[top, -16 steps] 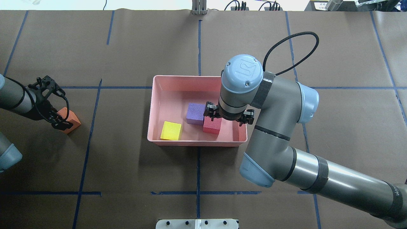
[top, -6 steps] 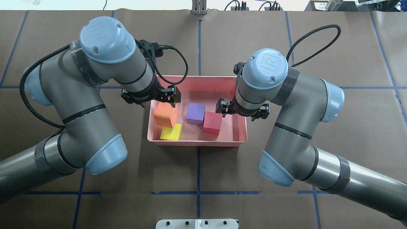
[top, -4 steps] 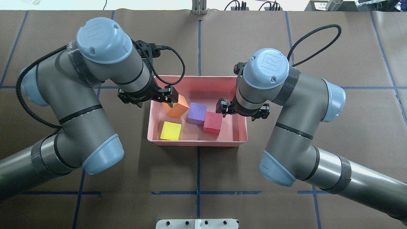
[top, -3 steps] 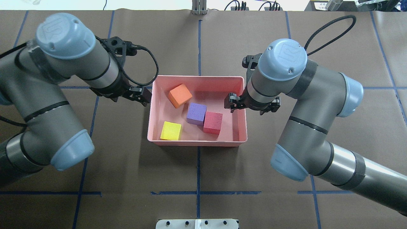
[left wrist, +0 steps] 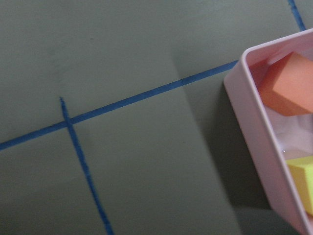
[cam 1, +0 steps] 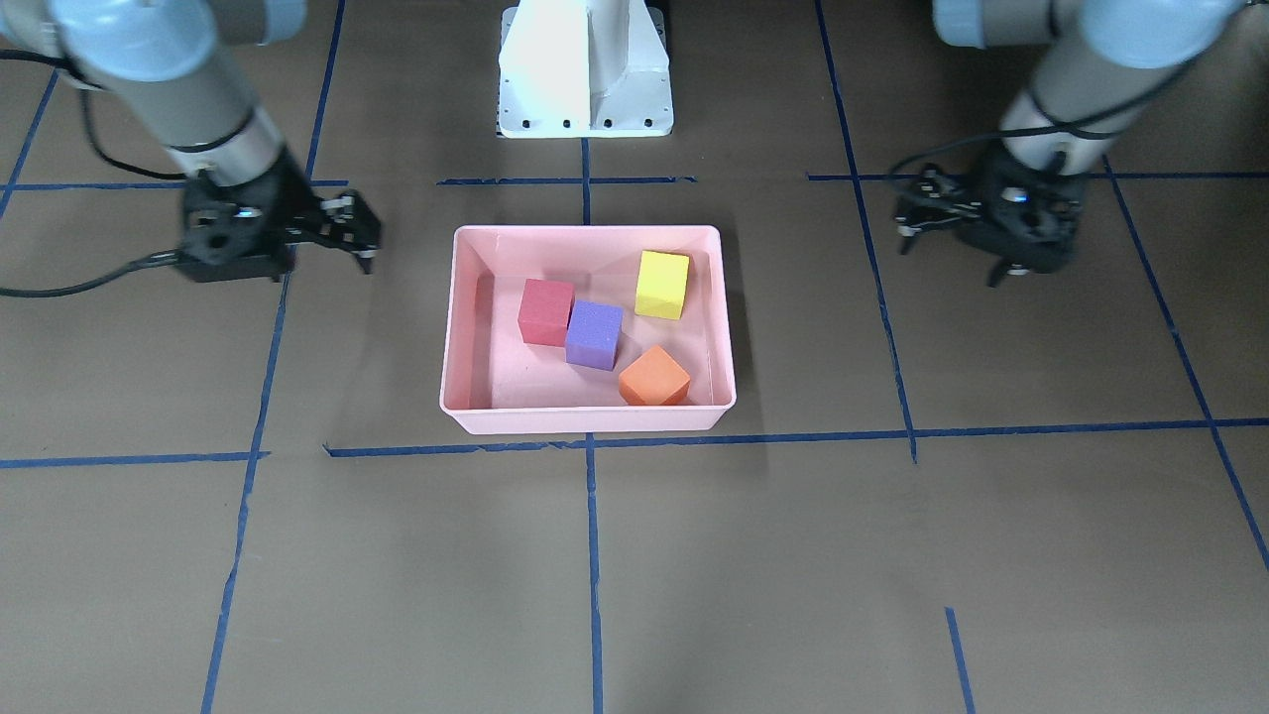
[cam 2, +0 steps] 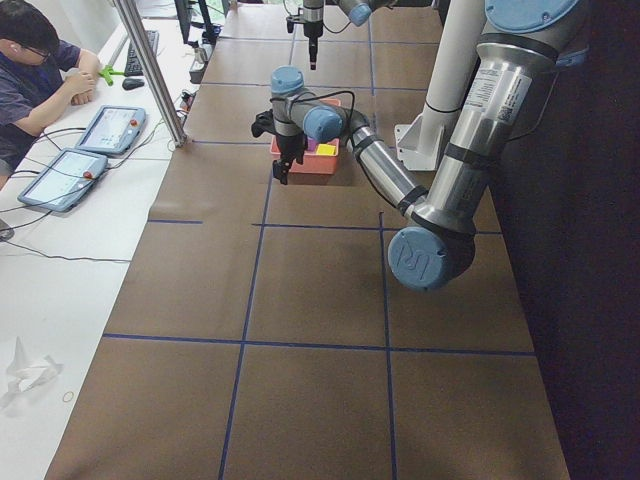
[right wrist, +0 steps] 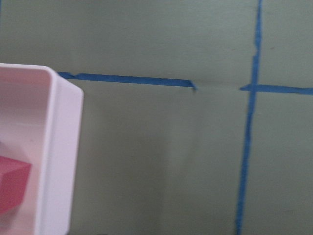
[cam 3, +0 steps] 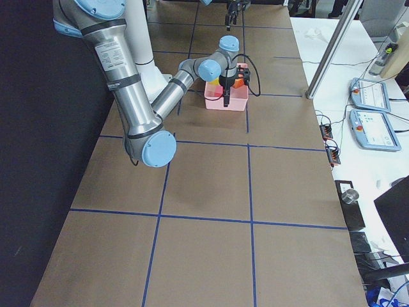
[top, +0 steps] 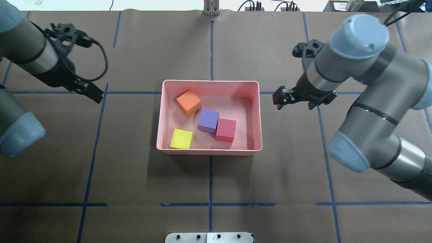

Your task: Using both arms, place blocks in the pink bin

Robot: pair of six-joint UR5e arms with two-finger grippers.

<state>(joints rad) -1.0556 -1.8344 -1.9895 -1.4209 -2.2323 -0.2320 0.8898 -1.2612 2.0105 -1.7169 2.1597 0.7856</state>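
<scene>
Pink bin (top: 209, 151) long axis side to side, orange block (top: 188, 103) turned diagonal inside

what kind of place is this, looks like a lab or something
Probably a robotics lab: two robot arms at a table gridded with blue tape, and an operator seated beside touchscreen pendants.

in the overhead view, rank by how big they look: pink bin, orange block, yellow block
1. bin: by far the largest.
2. orange block and yellow block: they look alike in size, so no ranking between them.
</scene>
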